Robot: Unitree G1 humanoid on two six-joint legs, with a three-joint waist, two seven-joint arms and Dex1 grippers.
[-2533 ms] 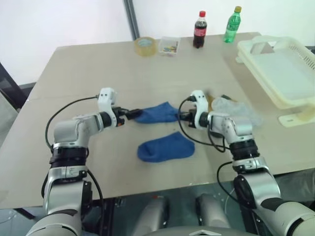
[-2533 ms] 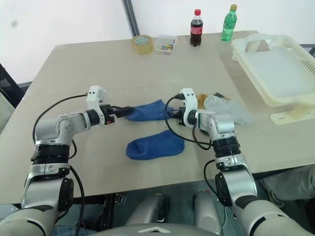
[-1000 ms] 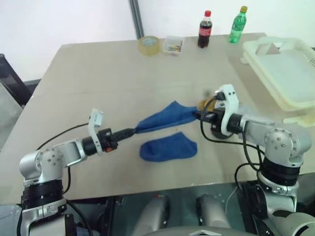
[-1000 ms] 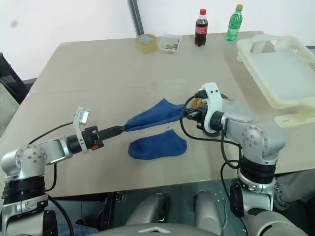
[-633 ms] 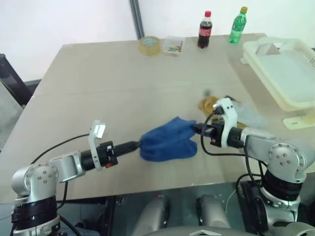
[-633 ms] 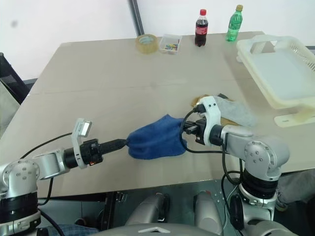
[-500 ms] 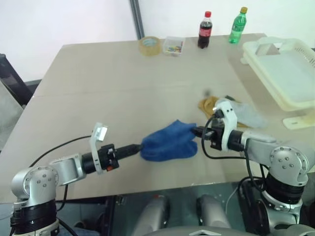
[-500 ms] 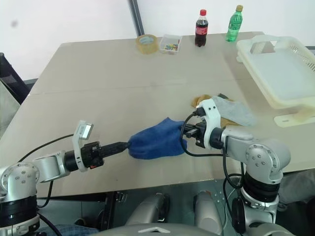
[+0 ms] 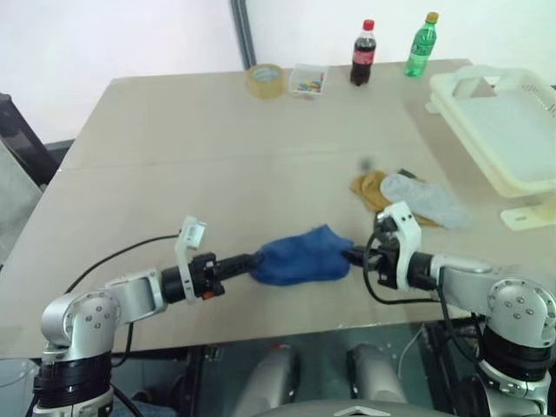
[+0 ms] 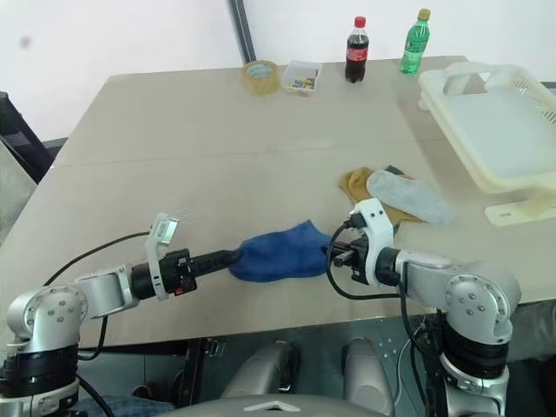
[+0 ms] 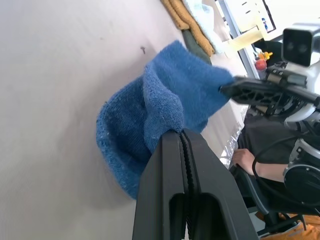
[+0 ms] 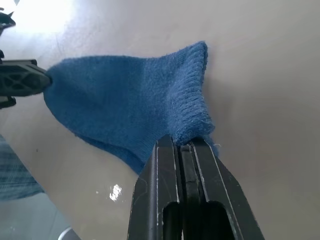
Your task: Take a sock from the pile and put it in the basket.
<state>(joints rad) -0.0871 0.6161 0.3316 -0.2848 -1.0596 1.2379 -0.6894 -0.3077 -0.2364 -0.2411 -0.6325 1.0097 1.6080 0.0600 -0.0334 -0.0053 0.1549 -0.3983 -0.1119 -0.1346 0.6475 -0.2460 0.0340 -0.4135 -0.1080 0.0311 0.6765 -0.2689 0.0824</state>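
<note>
A royal-blue sock (image 10: 276, 253) sagged low over the tabletop (image 10: 217, 130), its ends pinched by the left fingers (image 11: 175, 150) and right fingers (image 12: 182, 150). It looked soft, light and floppy, best gripped at the ribbed cuff.

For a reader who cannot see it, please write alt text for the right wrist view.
The right gripper is shut on the ribbed cuff of a royal-blue sock lying on the beige table. At the sock's far end, the left gripper pinches the toe.
</note>
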